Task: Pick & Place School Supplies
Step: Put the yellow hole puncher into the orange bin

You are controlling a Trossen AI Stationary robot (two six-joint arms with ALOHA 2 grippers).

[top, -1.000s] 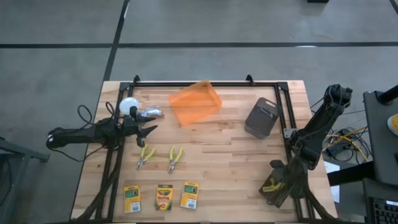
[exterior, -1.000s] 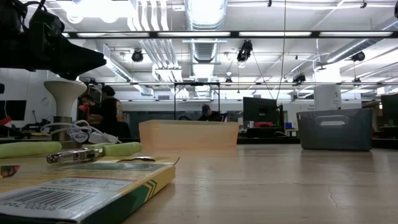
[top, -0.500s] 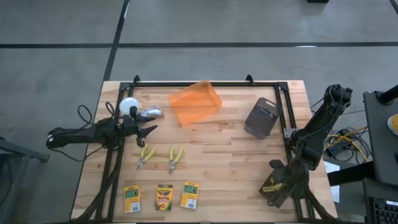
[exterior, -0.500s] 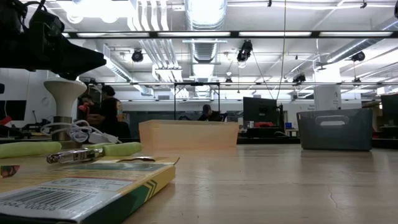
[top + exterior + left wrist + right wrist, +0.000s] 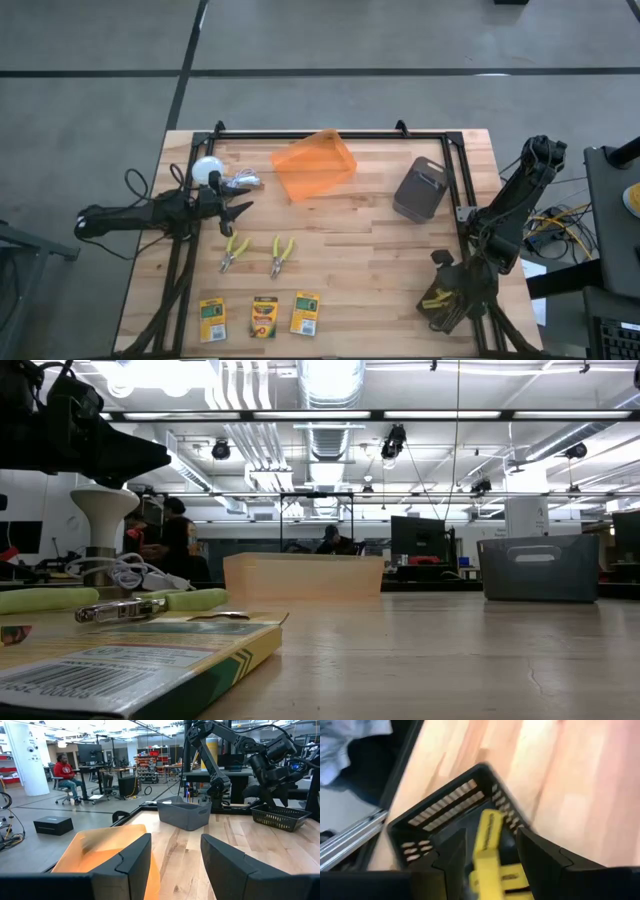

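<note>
Three yellow-and-green crayon boxes (image 5: 212,318) (image 5: 264,317) (image 5: 305,312) lie flat near the table's near edge, one close up in the low view (image 5: 130,660). Two yellow-handled pliers (image 5: 234,252) (image 5: 281,254) lie beyond them. Yellow blocks (image 5: 487,840) lie inside a dark mesh basket (image 5: 440,805) at the table's near right (image 5: 445,300). My right gripper (image 5: 492,855) hovers open over that basket, its fingers either side of a block. My left gripper (image 5: 235,210) waits open above the table's left side, beside the pliers (image 5: 110,600).
A translucent orange bin (image 5: 315,165) stands at the far middle and a grey bin (image 5: 420,188) to its right. A white flared lamp-like thing with a cable (image 5: 207,170) sits at the far left. A black frame (image 5: 330,133) runs round the table. People sit in the room behind (image 5: 62,770).
My right arm has shifted a little over the dark basket, its wrist drawing slightly toward the table's far edge. Everything on the table lies where it did.
</note>
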